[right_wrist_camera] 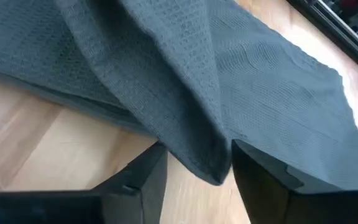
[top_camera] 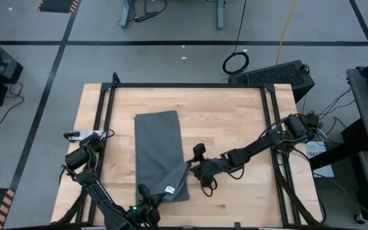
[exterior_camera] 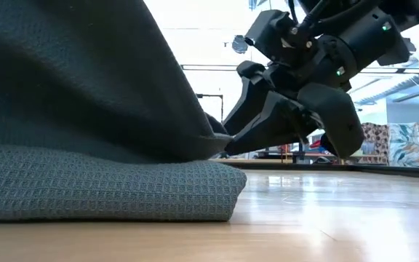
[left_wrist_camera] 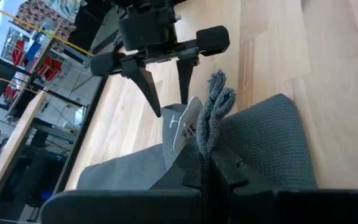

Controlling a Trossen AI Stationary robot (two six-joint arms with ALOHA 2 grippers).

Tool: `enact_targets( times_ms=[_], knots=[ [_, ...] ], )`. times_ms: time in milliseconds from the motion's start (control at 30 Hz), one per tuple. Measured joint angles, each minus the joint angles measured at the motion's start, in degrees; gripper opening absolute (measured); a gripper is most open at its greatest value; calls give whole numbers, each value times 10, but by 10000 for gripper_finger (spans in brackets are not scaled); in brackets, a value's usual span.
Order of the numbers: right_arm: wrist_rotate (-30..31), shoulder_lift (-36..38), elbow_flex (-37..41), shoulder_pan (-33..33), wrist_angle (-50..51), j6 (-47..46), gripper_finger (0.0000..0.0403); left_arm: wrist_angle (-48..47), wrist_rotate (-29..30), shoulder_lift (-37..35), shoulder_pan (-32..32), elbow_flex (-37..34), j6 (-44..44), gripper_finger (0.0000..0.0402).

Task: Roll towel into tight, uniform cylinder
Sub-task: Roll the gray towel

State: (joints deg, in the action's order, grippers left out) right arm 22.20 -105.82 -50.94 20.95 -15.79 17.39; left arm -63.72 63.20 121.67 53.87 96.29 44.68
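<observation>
Seen from above, a dark grey towel (top_camera: 159, 153) lies as a long folded strip down the middle of a light wooden table (top_camera: 235, 121), its far end flat and square. Its near end is lifted off the wood and drawn into a ridge between the two arms. At the near table edge the left gripper (top_camera: 151, 203) is closed on the towel's near corner, where a small white tag (top_camera: 169, 189) shows. From the right side, the right gripper (top_camera: 193, 167) reaches in to the towel's right edge.

Only the left wrist view shows that pinch clearly: the fingers are pressed together on a bunched, upright tuft of cloth (left_wrist_camera: 215, 109), with the white tag (left_wrist_camera: 185, 123) just beside it. Farther off in the same view, the right gripper (left_wrist_camera: 169, 93) is seen head-on with its two fingers spread.

From the right wrist view, a hanging fold of towel (right_wrist_camera: 191, 118) drops between the spread fingers (right_wrist_camera: 263, 180), which do not press on it.

At table height, the low view shows a flat, thick folded layer of waffle-weave cloth (exterior_camera: 108, 191) on the wood, with a raised sheet (exterior_camera: 71, 73) sweeping up above it toward the right gripper (exterior_camera: 231, 138).

No part of the towel is rolled.
</observation>
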Motion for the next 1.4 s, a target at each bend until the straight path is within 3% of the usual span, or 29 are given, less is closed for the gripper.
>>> enact_targets(
  times_ms=[133,300,400,567,667,733,800,933,1100,1267,1400],
  knots=[
    [-15,0,0,-4,-3,-5,133,0,1,0,0,0,0,2],
    [-19,0,0,-4,-2,-19,54,-6,4,0,0,0,3,2],
    [-27,3,0,1,1,-25,10,-55,27,0,-1,0,59,2],
    [9,51,0,6,40,-41,12,-259,61,0,-7,-1,258,2],
    [49,110,0,-4,76,-36,4,-255,123,-31,-20,-46,226,2],
    [79,154,0,-17,96,-26,4,-259,172,-68,-43,-84,272,2],
    [91,202,0,-36,112,-11,4,-263,185,-116,-66,-141,291,2],
    [90,291,0,-71,137,-8,2,-254,183,-195,-113,-196,347,2],
    [44,378,0,-94,160,-57,1,-212,172,-267,-131,-204,388,4],
    [-18,426,0,-93,165,-178,1,-108,158,-319,-116,-196,383,6],
    [-80,446,-16,-92,245,-315,1,15,146,-348,-105,-196,340,8]
  ],
)
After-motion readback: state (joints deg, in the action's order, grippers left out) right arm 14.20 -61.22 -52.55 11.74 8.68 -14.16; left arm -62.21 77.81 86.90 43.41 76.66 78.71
